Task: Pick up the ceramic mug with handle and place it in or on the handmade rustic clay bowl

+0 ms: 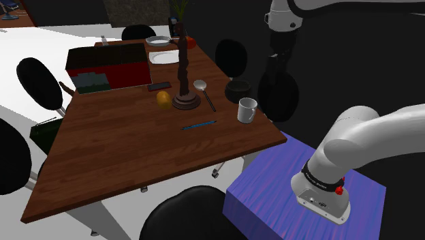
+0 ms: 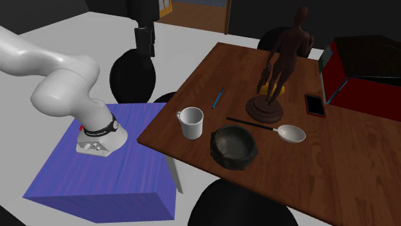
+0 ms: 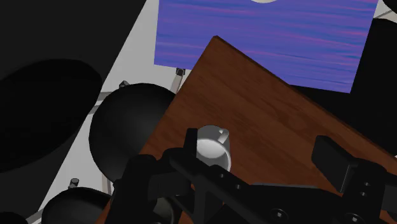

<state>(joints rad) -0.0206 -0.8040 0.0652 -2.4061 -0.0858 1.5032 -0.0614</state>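
Standing upright near the table's corner closest to the stand, the white mug (image 2: 191,122) has its handle turned toward the table edge. It rests on the brown wooden table (image 2: 360,160), and nothing touches it. Just beside it, a little apart, sits the dark bowl (image 2: 234,146), also close to the table edge and with nothing in it.

In the wrist view the gripper (image 3: 261,143) looks down on the mug from well above. Its two black fingers (image 3: 189,141) are spread wide and hold nothing. From this angle the mug appears just inside one finger, but it stays on the table.

Beyond the bowl lies a spoon (image 2: 289,133), its pale head near the bowl and its dark handle running past the round base of a brown figurine (image 2: 279,64). A thin blue pen (image 2: 218,97) lies on the tabletop, on the mug's far side in the second exterior view. A black phone (image 2: 315,104) lies flat next to the figurine's base, and a red box (image 2: 366,74) stands behind it. In the shoulder view an orange fruit (image 1: 164,99) sits close to the figurine, and white plates (image 1: 163,54) lie at the far end of the table. Black chairs (image 2: 132,77) ring the table. The arm's base is fixed on the purple-blue stand (image 2: 103,173), just off the table's corner.
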